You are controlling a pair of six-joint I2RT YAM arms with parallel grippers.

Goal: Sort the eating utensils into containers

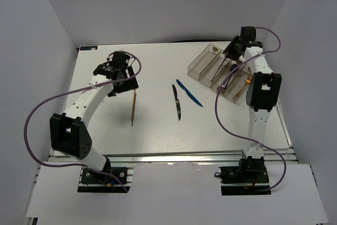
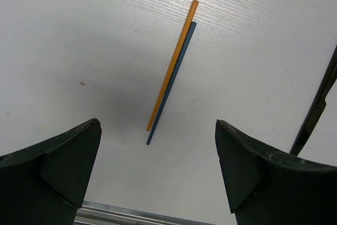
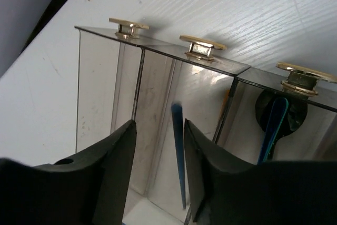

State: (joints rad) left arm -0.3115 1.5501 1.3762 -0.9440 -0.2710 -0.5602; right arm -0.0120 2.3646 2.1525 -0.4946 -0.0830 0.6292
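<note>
The clear smoky tray of containers (image 1: 202, 62) lies at the back right. My right gripper (image 1: 231, 51) hangs over its far end. In the right wrist view that gripper (image 3: 159, 125) stands open above the second compartment (image 3: 158, 77), and a blurred blue utensil (image 3: 178, 151) hangs upright between the fingers, close to the right one. An iridescent teal handle (image 3: 274, 125) rests in the neighbouring compartment. My left gripper (image 1: 122, 80) is wide open above the table. An orange chopstick (image 2: 172, 67) lies ahead of its open fingers (image 2: 158, 124). A black knife (image 1: 177, 103) and a blue knife (image 1: 189, 93) lie mid-table.
Gold clips (image 3: 202, 43) join the compartment ends at the tray's far side. A gold utensil (image 1: 239, 90) shows in the tray's rightmost part. The black knife (image 2: 316, 109) crosses the right edge of the left wrist view. The table's metal front rail (image 2: 131, 214) runs just below the left fingers.
</note>
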